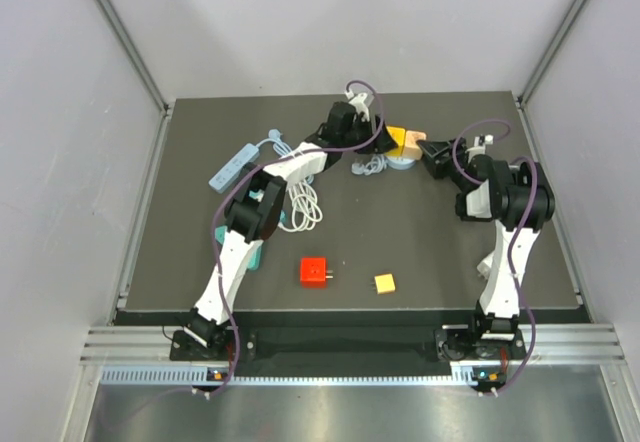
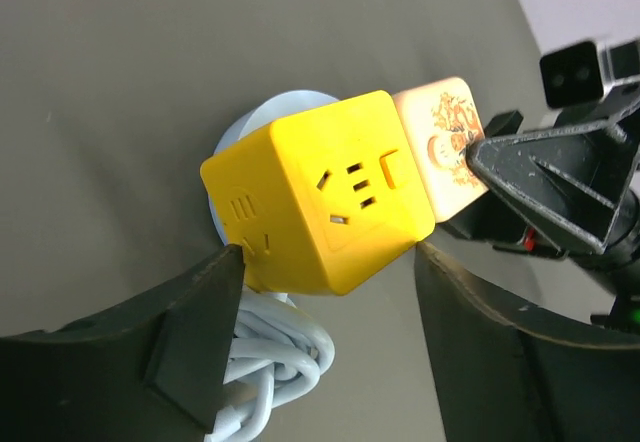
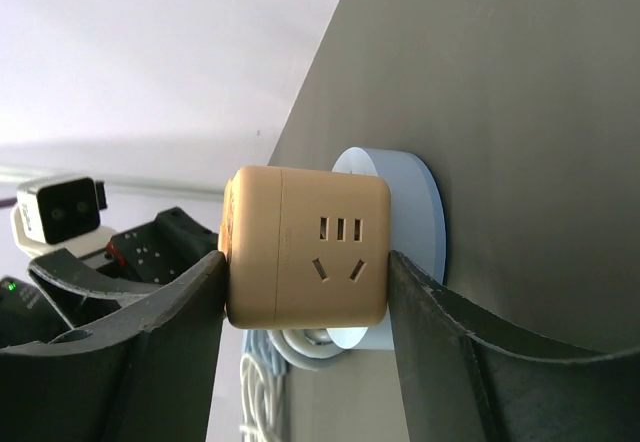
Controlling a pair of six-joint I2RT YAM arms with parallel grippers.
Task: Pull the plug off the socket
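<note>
plug was still seated flush against one face of the yellow socket, at the far middle of the tabletop, between the two arms.

The right gripper was closed at a medium gap on the plug, with fingers flat on opposite faces. My read: it was lined up so a straight pull back along the wrist would draw the pins out square.

The left gripper straddled the socket from the other side, spread wide. One finger touched the lower corner, the other sat right at the opposite edge. Couldn't tell if it was really clamping or just loose around it.

Its job looked like bracing. The socket is a small cube on a round blue base with white cable coiled beneath, so unbraced it would likely follow the plug. Risk: with a slack left hold the whole assembly drags.

The red block and small yellow block lay well apart, near the front, not involved.
</note>
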